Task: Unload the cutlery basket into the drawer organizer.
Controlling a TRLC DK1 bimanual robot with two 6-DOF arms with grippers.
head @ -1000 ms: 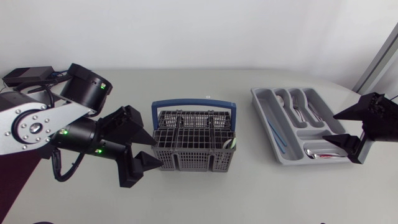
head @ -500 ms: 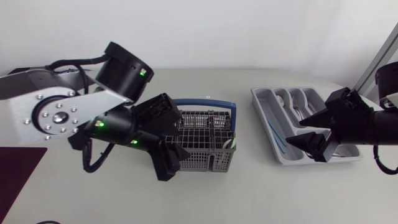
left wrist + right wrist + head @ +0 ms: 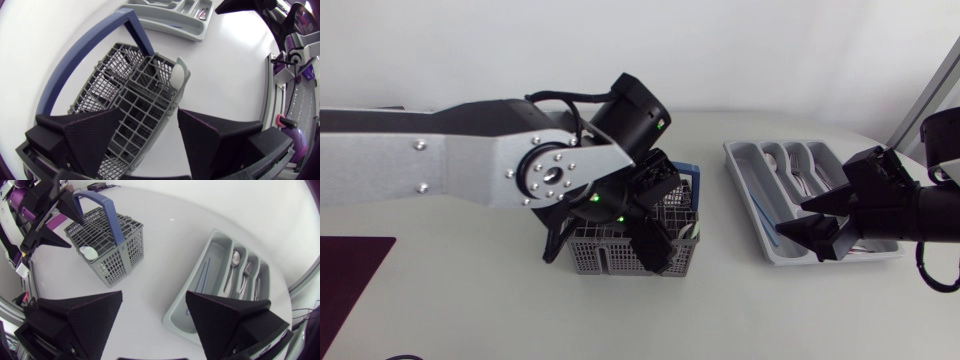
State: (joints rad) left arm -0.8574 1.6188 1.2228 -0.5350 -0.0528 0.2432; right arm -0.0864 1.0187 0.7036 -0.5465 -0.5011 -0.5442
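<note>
The grey cutlery basket (image 3: pixel 600 255) with a blue handle (image 3: pixel 691 173) stands mid-table. My left gripper (image 3: pixel 658 215) hangs open right above it, its fingers spread over the basket's right half. In the left wrist view the basket (image 3: pixel 130 95) lies under and between the open fingers (image 3: pixel 90 135), and a white spoon-like piece (image 3: pixel 176 75) stands in its corner cell. The grey drawer organizer (image 3: pixel 745 165) lies to the right, holding spoons, forks and a blue utensil. My right gripper (image 3: pixel 817 218) is open above the organizer's near end, holding nothing.
From the right wrist, the organizer (image 3: pixel 220 240) is ahead of the right gripper (image 3: pixel 155 320), with a spoon (image 3: pixel 233 259), a fork (image 3: pixel 246 277) and a blue utensil (image 3: pixel 201 277) in its slots. The basket (image 3: pixel 117 250) stands further off under my left gripper (image 3: pixel 50 210).
My left arm has swung right from beside the basket to directly above it. My right arm came in over the organizer's near end and has barely moved since.
</note>
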